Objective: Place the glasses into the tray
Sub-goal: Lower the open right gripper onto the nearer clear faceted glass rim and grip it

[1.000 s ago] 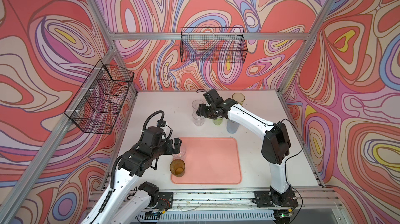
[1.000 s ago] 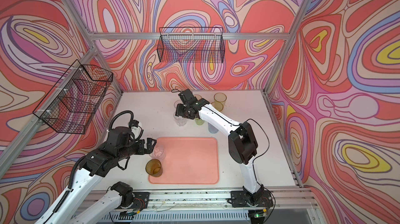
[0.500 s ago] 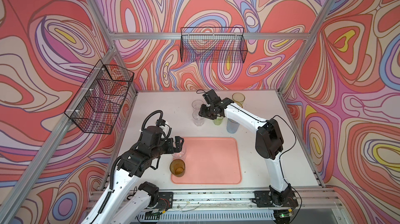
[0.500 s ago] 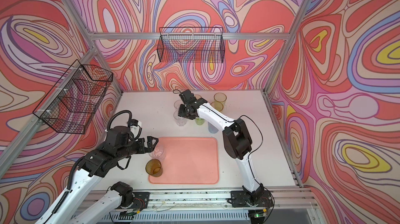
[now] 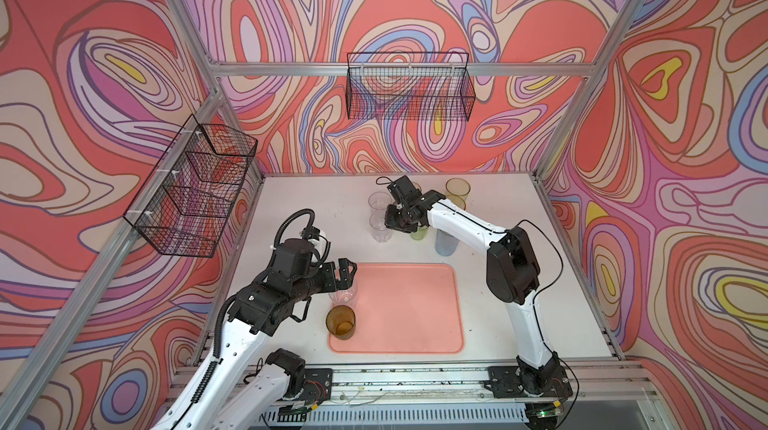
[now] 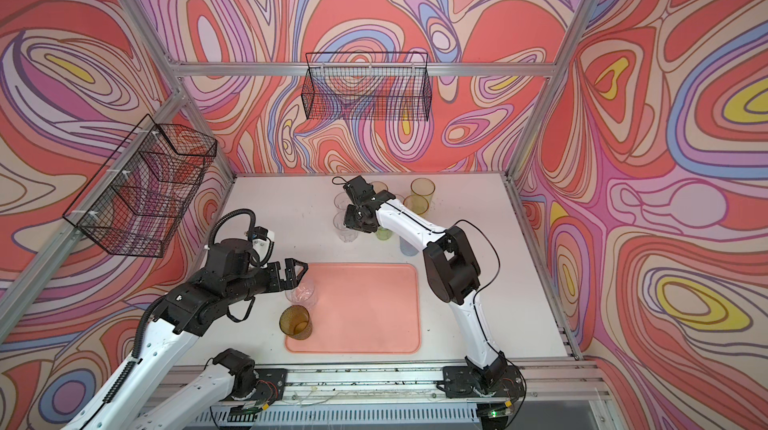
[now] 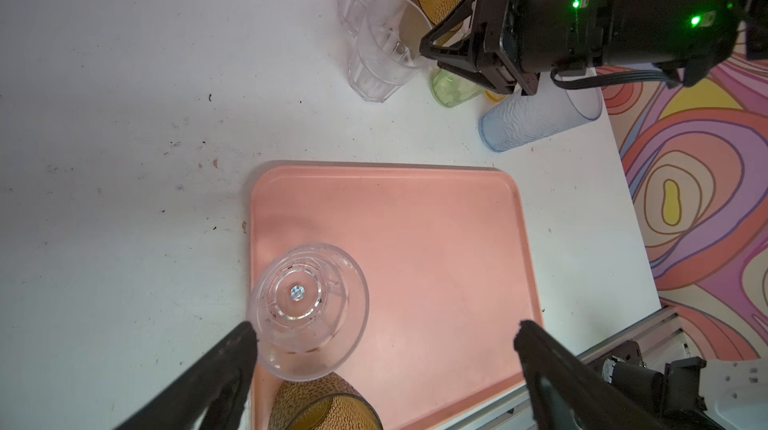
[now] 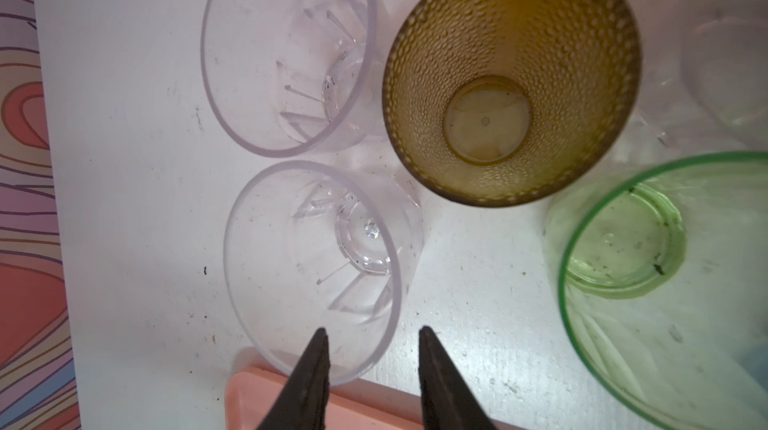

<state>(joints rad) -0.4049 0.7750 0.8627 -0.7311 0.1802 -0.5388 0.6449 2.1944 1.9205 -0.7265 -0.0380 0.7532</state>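
Standing upright on the tray (image 5: 407, 311) are 2 of the glasses: a clear tumbler (image 5: 344, 295) at the far-left cnr & a brown-amber tumbler (image 5: 340, 322) just nearer the rail, on the same left edge, the pair close together. The left gripper (image 7: 384, 336) hangs above the clear tumbler w/ jaws spread wide, holding nothing. In the left wrist view one fingertip (image 7: 245, 336) sits right by that tumbler's rim; can't tell if it touches.

The other glasses stand in a cluster on the white table (image 5: 316, 207) beyond the tray's far edge. From the left of both top views: far clear glass (image 5: 379, 200), near clear glass (image 5: 380, 229), green glass (image 5: 419, 234), pale blue glass (image 5: 446, 245), w/ yellow glasses (image 5: 458, 188) behind. The right wrist view also shows a dotted amber glass (image 8: 511, 74) b/w the clear pair & the green one.

The right gripper (image 8: 372, 338) is down in the cluster, tips astride the wall of the near clear glass: one fingertip (image 8: 318, 349) over its mouth, the other outside. Jaws are narrowed but a gap shows, no pinch on the wall.
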